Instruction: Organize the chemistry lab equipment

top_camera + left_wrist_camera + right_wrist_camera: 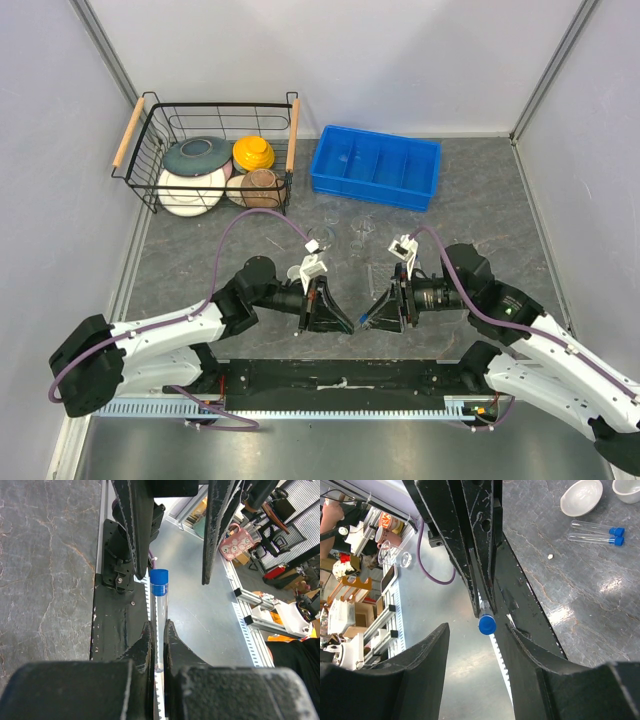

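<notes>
My left gripper [350,324] is shut on a clear test tube [160,614] with a blue cap [159,575], held level above the table's near edge. The tube points at my right gripper [370,318], which faces it with its jaws half open. In the right wrist view the blue cap [487,625] sits between my open right fingers [427,665] without touching them. Two more blue-capped tubes [596,533] lie on the table beside two small white dishes [581,496]. Small clear glass pieces [345,222] stand mid-table.
A blue divided bin [377,166] stands at the back centre. A wire basket [152,155] with coloured bowls and plates is at the back left. The black mounting rail [340,378] runs under both grippers. Grey walls close in both sides.
</notes>
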Motion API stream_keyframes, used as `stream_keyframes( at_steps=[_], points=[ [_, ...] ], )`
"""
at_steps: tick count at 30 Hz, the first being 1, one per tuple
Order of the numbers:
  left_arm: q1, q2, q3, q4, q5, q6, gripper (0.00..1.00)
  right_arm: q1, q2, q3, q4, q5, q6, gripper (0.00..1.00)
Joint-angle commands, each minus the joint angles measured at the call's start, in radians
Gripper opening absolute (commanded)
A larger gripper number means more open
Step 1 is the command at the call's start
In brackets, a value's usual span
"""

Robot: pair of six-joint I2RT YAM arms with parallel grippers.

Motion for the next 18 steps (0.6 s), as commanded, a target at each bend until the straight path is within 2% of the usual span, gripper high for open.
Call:
stream_keyframes(
  at_steps=[1, 18],
  points=[
    [0.014, 0.004, -0.004, 0.076, 0.043, -0.029, 0.02, 0.009, 0.005, -0.009, 0.069, -0.024, 0.019, 0.55],
    [0.048, 0.004, -0.027, 0.116, 0.052, -0.053, 0.02, 0.035, 0.039, -0.023, 0.134, -0.016, 0.046, 0.49]
  ],
)
